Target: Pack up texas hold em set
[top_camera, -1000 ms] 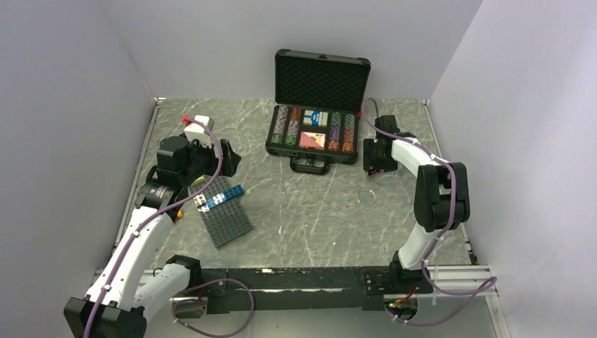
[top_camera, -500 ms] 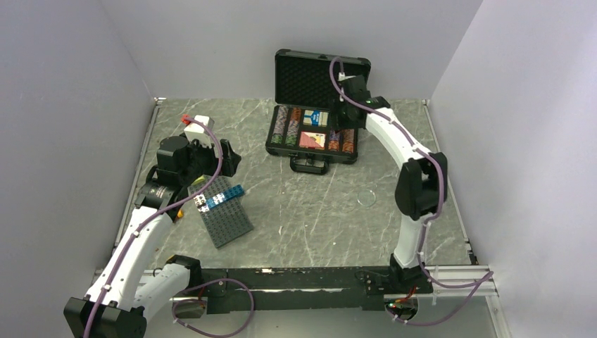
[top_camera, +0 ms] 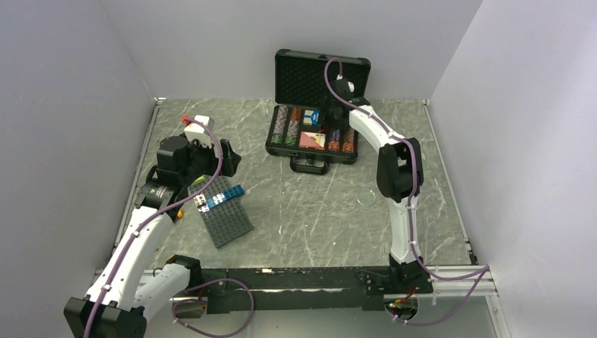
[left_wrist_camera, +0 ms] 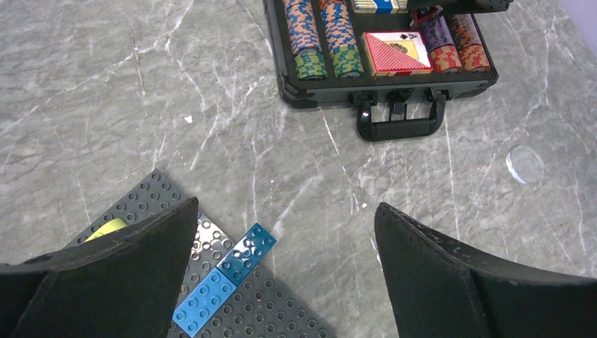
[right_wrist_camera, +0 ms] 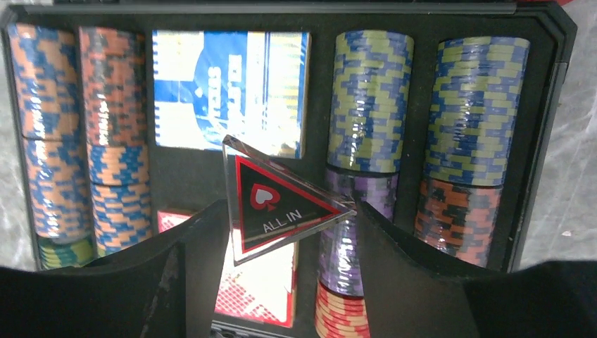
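Note:
The black case [top_camera: 310,151] lies open at the back of the table, lid up, with striped chip rows [right_wrist_camera: 373,98], a blue card deck [right_wrist_camera: 225,88] and a red card deck [right_wrist_camera: 260,282] inside. My right gripper [right_wrist_camera: 287,211] is shut on the red "ALL IN" triangle [right_wrist_camera: 278,204] and holds it tilted above the middle of the case; in the top view it [top_camera: 336,105] hangs over the case's right half. My left gripper [left_wrist_camera: 285,208] is open and empty above the table, left of the case [left_wrist_camera: 324,95]. A clear disc [top_camera: 366,198] lies on the table right of the case handle.
A dark grey studded plate [top_camera: 225,215] with blue bricks [left_wrist_camera: 225,274] lies under my left gripper [top_camera: 218,158]. The clear disc [left_wrist_camera: 524,163] also shows in the left wrist view. Grey walls enclose the table on three sides.
My right arm has swung from the table right of the case up and over the open case, carrying the red triangle. The left arm has not moved.

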Robot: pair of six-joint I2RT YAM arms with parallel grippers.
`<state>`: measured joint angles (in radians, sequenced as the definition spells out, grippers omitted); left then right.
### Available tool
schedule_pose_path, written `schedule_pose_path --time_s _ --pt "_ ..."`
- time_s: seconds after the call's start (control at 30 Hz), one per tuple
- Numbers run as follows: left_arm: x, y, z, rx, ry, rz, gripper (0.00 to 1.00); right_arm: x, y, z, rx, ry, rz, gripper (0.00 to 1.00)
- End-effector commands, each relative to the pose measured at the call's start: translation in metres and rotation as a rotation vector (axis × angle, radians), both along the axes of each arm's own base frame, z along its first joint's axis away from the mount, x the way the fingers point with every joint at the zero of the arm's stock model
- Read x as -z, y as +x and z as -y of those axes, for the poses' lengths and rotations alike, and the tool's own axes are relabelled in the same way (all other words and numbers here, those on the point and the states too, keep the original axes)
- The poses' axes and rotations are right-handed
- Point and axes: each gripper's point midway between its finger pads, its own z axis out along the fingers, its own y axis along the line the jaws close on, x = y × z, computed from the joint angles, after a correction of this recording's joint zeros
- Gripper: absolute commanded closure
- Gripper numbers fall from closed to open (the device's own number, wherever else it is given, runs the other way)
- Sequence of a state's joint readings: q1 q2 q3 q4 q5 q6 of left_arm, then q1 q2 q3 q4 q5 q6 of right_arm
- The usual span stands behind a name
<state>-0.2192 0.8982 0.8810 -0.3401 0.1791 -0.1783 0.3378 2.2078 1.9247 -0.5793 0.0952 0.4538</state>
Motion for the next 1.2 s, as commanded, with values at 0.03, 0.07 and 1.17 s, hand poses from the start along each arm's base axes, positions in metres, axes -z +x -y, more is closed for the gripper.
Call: schedule_pose_path --time_s 0.03,0.07,1.17 --pt "-0.017 0.002 0.002 0.011 -0.02 0.062 0.01 -0.038 0.041 -0.012 0.171 0.121 0.172 0.64" --pt "-0.017 0.002 0.002 0.012 -0.02 0.062 0.01 -0.038 0.043 -0.015 0.183 0.131 0.18 0.64" --pt "-0.019 0.001 0.0 0.01 -0.027 0.067 0.01 -0.002 0.061 -0.038 0.248 0.112 0.163 0.35"
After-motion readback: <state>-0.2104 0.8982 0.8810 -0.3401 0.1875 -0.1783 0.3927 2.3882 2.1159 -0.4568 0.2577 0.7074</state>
